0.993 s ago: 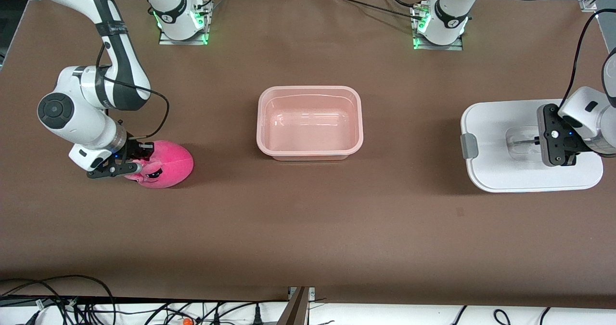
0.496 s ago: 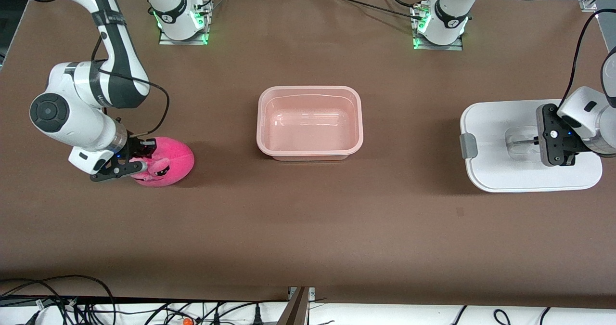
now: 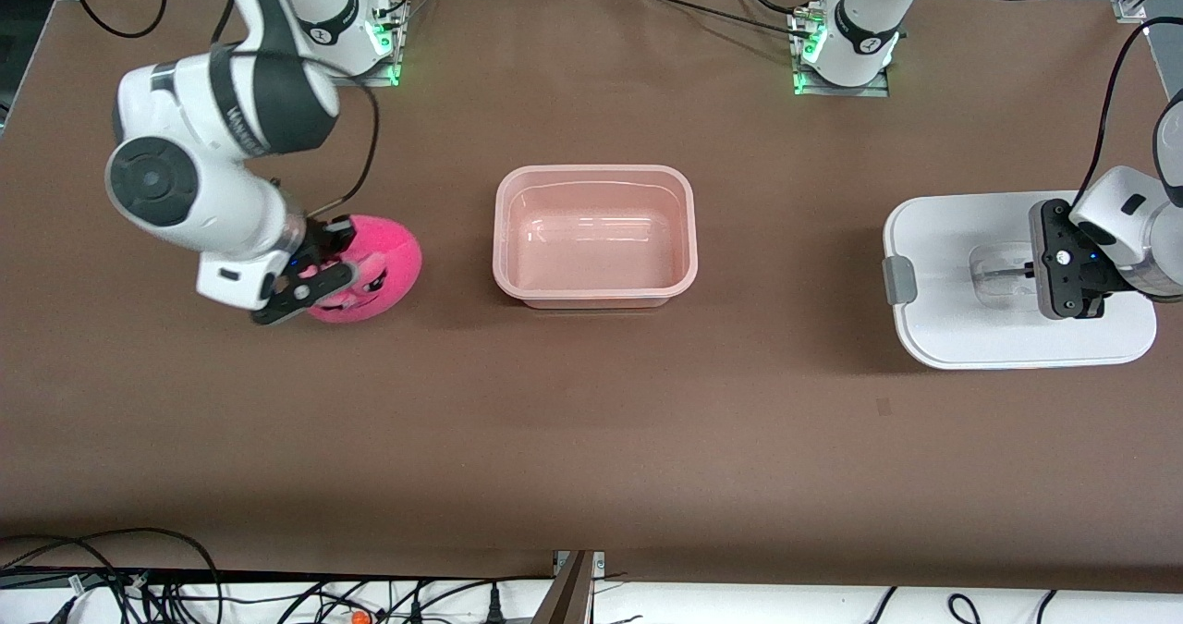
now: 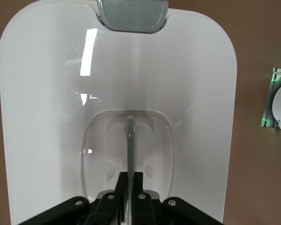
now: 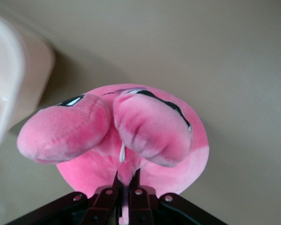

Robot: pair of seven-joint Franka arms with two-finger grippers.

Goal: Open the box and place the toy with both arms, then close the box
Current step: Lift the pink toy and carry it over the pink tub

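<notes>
While right gripper (image 3: 319,277) clamps toy (image 3: 374,268), open tub (image 3: 594,236) beside, lid (image 3: 952,273) apart.

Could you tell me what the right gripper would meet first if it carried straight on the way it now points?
The right gripper, jaws shut on the toy, points down, so the toy would probably press onto the table first; the box stands to one side.

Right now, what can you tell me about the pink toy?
The toy is a bright pink, soft plush ball with dark angry-looking eyes and two stubby rounded bumps; its underside looks paler pink. The right gripper is shut on a pinch of its plush and holds it up over the brown table, toward the right arm's end. It hangs beside the open pink box, not in it. Only the gripper touches it.
</notes>
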